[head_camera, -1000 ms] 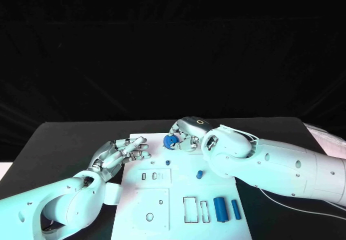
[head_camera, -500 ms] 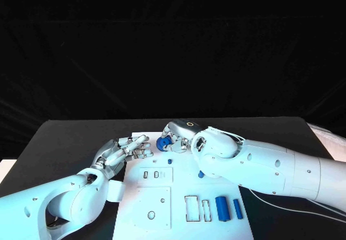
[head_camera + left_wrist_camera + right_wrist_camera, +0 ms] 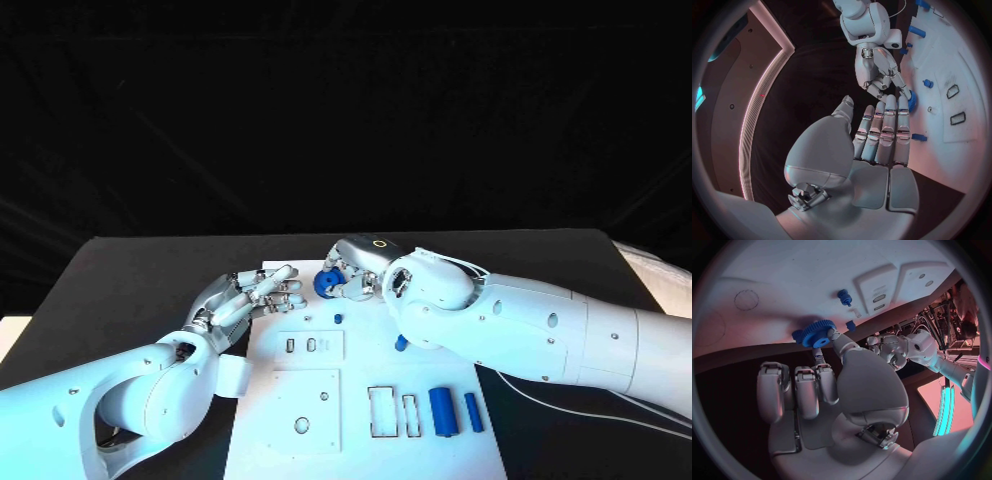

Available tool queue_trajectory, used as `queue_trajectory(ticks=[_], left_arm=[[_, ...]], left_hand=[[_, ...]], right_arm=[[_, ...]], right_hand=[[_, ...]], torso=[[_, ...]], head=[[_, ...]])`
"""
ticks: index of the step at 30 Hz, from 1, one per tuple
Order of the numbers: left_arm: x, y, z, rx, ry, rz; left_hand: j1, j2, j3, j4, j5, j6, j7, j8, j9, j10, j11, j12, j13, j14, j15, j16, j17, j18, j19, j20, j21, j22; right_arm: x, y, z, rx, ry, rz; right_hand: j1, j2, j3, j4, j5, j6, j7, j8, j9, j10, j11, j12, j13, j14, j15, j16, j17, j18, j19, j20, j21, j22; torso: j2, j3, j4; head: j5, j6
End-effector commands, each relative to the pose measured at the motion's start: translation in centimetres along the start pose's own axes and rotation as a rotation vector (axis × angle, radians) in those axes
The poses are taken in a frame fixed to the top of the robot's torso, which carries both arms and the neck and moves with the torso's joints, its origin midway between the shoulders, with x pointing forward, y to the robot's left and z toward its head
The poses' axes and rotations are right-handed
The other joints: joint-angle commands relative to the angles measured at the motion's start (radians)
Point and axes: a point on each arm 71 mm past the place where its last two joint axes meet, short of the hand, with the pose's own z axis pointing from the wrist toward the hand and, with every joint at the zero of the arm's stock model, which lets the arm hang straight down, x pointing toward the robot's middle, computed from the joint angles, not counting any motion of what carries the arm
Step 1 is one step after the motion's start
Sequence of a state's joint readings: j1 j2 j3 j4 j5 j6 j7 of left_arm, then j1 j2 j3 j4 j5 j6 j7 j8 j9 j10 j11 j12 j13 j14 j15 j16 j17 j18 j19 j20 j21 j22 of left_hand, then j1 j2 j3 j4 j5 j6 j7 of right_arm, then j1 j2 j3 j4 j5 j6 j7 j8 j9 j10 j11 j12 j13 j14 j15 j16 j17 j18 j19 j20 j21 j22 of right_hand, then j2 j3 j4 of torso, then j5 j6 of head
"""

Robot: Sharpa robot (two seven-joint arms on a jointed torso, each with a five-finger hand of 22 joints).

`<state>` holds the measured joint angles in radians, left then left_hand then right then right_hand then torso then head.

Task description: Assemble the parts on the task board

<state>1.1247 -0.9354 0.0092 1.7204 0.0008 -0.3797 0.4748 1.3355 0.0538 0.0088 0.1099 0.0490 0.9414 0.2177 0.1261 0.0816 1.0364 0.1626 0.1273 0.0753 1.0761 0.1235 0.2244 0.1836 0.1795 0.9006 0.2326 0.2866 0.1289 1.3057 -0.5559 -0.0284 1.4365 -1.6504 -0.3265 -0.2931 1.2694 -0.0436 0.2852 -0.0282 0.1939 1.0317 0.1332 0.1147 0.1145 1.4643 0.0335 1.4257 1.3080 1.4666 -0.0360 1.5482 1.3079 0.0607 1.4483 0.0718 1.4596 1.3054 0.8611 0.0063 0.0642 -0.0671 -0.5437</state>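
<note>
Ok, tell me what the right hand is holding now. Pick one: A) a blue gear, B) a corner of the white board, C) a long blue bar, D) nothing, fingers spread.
A: the right hand pinches a toothed blue gear at its fingertips, above the task board.

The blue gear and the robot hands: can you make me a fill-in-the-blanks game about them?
1. The small blue toothed plastic gear is pinched by the ____ robot hand.
2. The left robot hand has its fingers stretched out and holds ____.
3. The two long blue cylinder parts lie on the flat white plastic task board, at the edge ____ to the robot.

Missing words: right; nothing; nearest
</note>
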Motion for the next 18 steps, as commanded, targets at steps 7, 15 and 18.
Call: queue_trajectory(ticks=[7,15,18], left_arm=[[0.32,-0.04,0.17,0.009,0.021,-0.014],[0.37,0.02,0.24,0.008,0.022,-0.014],[0.39,0.03,0.26,0.008,0.022,-0.014]], left_hand=[[0.002,0.004,-0.001,-0.004,0.0,0.005,0.005,-0.005,-0.001,0.0,0.007,-0.007,-0.001,-0.004,0.002,-0.005,0.002,0.003,0.004,0.004,-0.007,-0.001],[0.002,0.004,-0.001,-0.004,0.0,0.005,0.005,-0.005,-0.001,0.0,0.007,-0.007,-0.001,-0.004,0.002,-0.005,0.002,0.003,0.004,0.004,-0.007,-0.001],[0.002,0.006,-0.002,-0.005,0.0,0.006,0.004,-0.006,-0.001,0.002,0.007,-0.008,-0.001,-0.002,0.001,-0.005,0.003,0.003,0.005,0.004,-0.007,-0.002]], right_arm=[[0.68,0.09,-0.25,0.005,0.045,-0.009],[0.7,0.08,-0.31,0.008,0.032,-0.004],[0.68,0.14,-0.33,0.008,0.027,-0.001]], right_hand=[[-0.017,-0.009,0.002,0.002,0.006,0.014,-0.007,-0.001,-0.001,0.029,0.005,-0.011,0.132,0.094,0.002,-0.004,0.215,-0.005,-0.001,-0.001,0.003,-0.004],[-0.027,-0.018,0.0,0.005,0.01,0.003,-0.003,-0.01,-0.003,0.022,0.008,-0.025,0.122,0.092,0.005,-0.007,0.209,-0.005,-0.001,0.001,0.002,-0.004],[-0.028,-0.019,0.0,0.005,0.01,0.001,-0.002,-0.011,-0.004,0.021,0.009,-0.027,0.121,0.092,0.005,-0.008,0.208,-0.005,-0.001,0.002,0.002,-0.005]], torso=[[0.001,0.0011,-0.0001],[0.001,0.0,0.0008],[0.0,-0.0003,0.0008]], head=[[0.002,-0.006],[0.0,-0.008],[-0.001,-0.011]])
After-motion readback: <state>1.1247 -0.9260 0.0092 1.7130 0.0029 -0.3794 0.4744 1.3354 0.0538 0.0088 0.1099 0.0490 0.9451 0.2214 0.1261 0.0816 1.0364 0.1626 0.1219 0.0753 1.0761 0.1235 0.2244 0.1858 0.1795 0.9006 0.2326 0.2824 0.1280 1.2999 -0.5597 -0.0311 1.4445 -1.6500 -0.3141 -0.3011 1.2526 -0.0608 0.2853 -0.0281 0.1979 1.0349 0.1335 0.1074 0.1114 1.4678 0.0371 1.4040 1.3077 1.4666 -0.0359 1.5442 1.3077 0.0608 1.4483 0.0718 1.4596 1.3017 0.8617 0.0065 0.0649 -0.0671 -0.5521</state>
